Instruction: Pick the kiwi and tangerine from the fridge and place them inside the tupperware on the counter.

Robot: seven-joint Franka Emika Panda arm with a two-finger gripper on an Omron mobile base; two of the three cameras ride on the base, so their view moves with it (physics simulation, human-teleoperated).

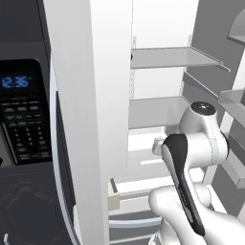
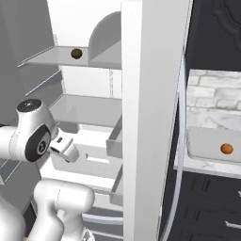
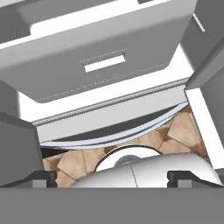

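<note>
- Left base view: the fridge (image 1: 158, 57) stands open, its pale grey shelves running back to the rear wall and a white inner drawer (image 1: 148, 160) below them. The white arm (image 1: 191, 158) rises at lower right in front of that drawer. To the left, past the fridge's side wall, is the dark microwave (image 1: 21, 115) with its blue clock.
- Right base view: the kiwi (image 2: 76, 53) sits on an upper fridge shelf (image 2: 56, 59) — a small dark brown ball, well above the arm's hand. The gripper (image 2: 66, 147) points down toward the white drawer front. Right of the fridge, the tupperware (image 2: 212, 146) lies on the counter (image 2: 207, 117) before the pale brick wall, and the tangerine (image 2: 227, 148) rests inside it.
- Hand view: the two dark fingertips (image 3: 43, 178) stand wide apart at the bottom corners — nothing between them. Ahead are the white drawer's slotted front and, lower, a patch of brown tiled floor (image 3: 175, 133).
</note>
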